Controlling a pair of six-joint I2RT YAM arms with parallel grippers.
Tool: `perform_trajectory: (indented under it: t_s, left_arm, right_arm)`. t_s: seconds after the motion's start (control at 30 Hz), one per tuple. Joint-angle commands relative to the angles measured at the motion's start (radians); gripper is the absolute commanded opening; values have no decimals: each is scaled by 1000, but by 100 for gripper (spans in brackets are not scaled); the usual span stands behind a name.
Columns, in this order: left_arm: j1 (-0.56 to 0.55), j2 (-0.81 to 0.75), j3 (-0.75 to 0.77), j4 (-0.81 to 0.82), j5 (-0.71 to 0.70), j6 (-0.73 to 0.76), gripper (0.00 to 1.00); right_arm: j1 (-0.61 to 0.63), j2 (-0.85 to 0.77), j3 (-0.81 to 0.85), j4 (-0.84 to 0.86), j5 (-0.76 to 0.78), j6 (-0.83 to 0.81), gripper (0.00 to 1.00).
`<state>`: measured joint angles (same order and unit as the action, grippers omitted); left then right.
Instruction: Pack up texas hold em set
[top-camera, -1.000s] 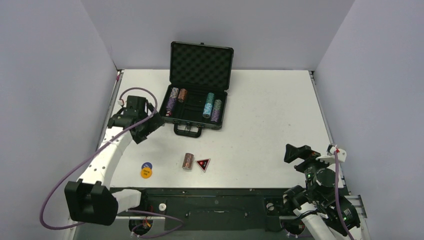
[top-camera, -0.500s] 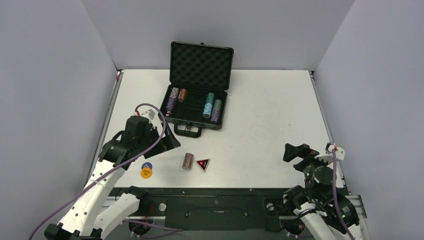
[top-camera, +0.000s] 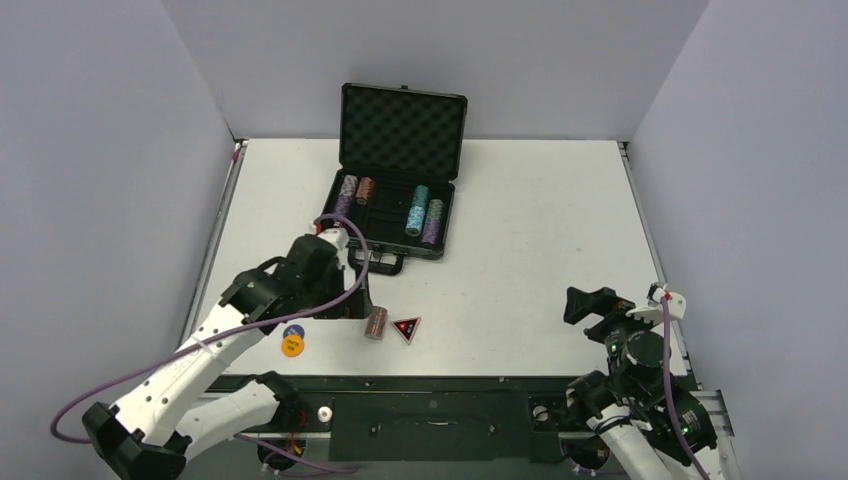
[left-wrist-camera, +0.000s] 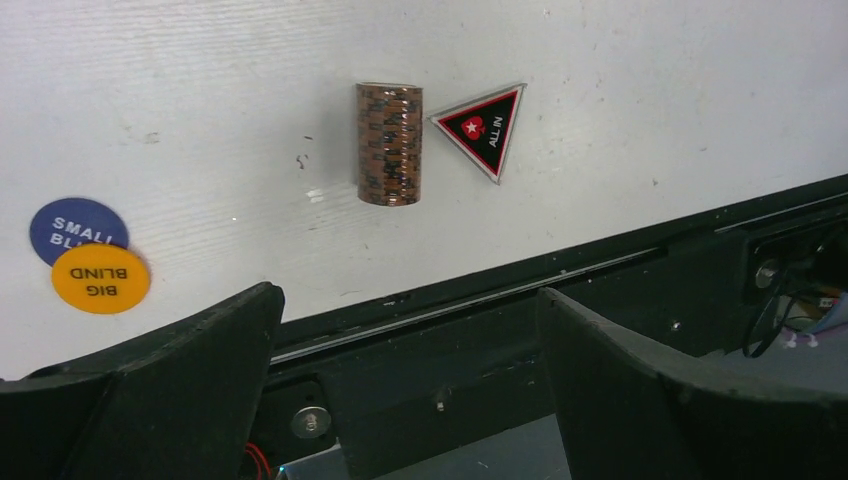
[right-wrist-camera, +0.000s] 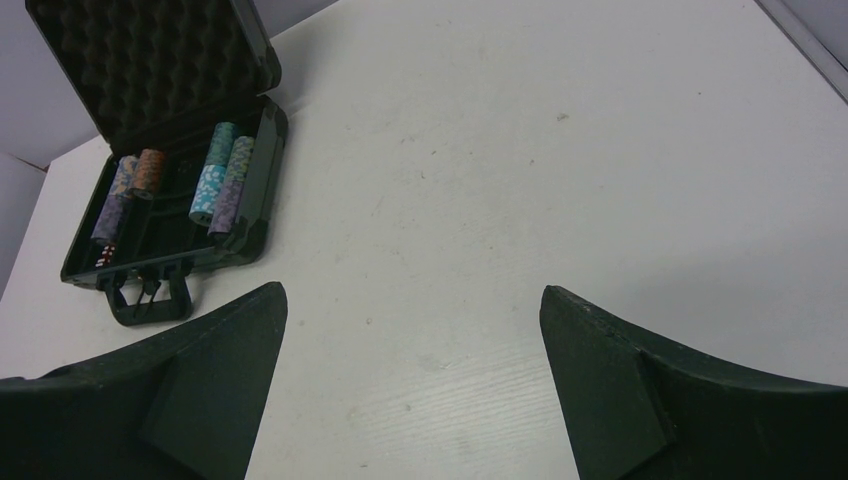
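Note:
The black briefcase (top-camera: 403, 130) stands open at the back, with purple (top-camera: 342, 207), brown (top-camera: 365, 190) and teal (top-camera: 417, 212) chip stacks inside; it also shows in the right wrist view (right-wrist-camera: 170, 60). A brown chip stack (top-camera: 376, 322) lies on its side on the table, just left of the black-red triangle (top-camera: 406, 328). The blue disc (top-camera: 294, 331) and yellow disc (top-camera: 292, 347) overlap to its left. My left gripper (top-camera: 352, 303) is open and empty, just left of the lying stack (left-wrist-camera: 389, 144). My right gripper (top-camera: 590, 300) is open and empty at the front right.
The black base rail (top-camera: 430, 385) runs along the table's near edge, and shows under my left fingers (left-wrist-camera: 200, 350). Grey walls close in the left, back and right sides.
My left arm has swung from beside the briefcase's left end toward the front, ending next to the lying brown stack. The right arm has barely moved.

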<state>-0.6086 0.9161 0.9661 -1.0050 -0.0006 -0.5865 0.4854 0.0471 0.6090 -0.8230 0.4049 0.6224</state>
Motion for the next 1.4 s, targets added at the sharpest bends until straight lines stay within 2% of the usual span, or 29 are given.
perform_trajectory:
  t_s: [0.0,0.07,0.17,0.33,0.53,0.63,0.87,1.03,1.37]
  left_arm:
    - [-161,96,39,72,-168,-86,94]
    - [-243,153,43,86,-257,-125,92]
    - [-317,227,46,111,-294,-174,87]
    - [-329,290,39,149,-303,-165,81]
    - [-308,375,4,206,-285,-73,78]
    - [-267,393,-10,225,-271,-61,73]
    - [-202,437,-46,272,-244,-37,68]
    - [-139,456,-96,341,-170,1,64]
    - [-114,528,-95,393,-131,66,57]
  right_arm:
    - [4,85,-1,28,-30,-9,93]
    - [6,125,1,28,-56,-18,93]
    - [10,148,3,26,-81,-28,93]
    - [12,115,-3,32,-81,-37,93]
    - [13,86,-6,36,-69,-39,93]
    - [13,102,-8,39,-55,-35,93]
    - [14,124,-11,41,-51,-31,93]
    - [19,133,-13,39,-66,-34,93]
    - [24,151,-8,32,-93,-47,93]
